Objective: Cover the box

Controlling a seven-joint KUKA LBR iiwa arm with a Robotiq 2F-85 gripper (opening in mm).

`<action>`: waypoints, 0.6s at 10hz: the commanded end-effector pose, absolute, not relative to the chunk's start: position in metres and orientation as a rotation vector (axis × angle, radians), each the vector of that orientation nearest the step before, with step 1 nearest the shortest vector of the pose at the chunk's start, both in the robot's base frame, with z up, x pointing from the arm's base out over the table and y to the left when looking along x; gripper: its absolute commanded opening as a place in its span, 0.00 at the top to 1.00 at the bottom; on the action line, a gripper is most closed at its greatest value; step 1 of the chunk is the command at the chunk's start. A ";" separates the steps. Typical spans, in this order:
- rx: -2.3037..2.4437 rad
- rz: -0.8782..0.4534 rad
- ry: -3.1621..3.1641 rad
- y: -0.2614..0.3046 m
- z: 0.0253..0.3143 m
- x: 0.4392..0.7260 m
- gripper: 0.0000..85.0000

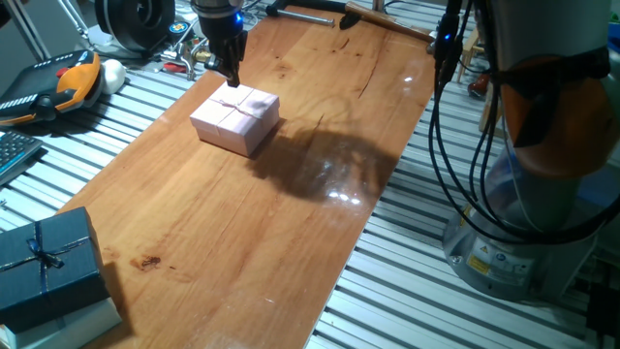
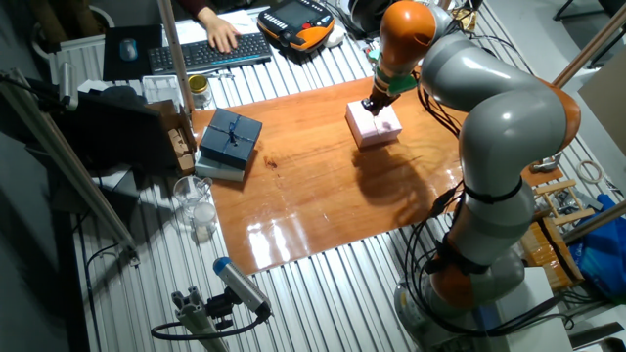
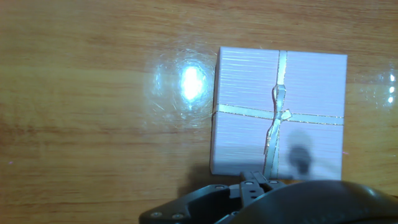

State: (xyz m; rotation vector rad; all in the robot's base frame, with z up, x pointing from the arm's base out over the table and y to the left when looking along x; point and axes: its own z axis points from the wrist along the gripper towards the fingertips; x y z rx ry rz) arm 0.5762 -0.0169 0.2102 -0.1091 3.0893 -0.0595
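The flat pink lid with a string cross lies squarely on top of the pale pink box, forming one closed pink block on the wooden board. The box's inside is hidden, and I cannot tell its walls from the lid's sides. The lid also shows in the other fixed view and in the hand view. My gripper hangs well above the lid's far edge, with the fingers close together and holding nothing. It also shows in the other fixed view and at the bottom of the hand view.
A dark blue ribboned box stands at the board's near left corner. A teach pendant and a keyboard lie beyond the board. A glass jar stands off the board. The robot's base stands at the right.
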 end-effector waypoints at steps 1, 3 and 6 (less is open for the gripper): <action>-0.109 -0.059 3.089 -0.016 0.210 0.576 1.00; -0.104 -0.059 3.091 -0.016 0.210 0.576 1.00; -0.104 -0.064 3.088 -0.016 0.210 0.576 1.00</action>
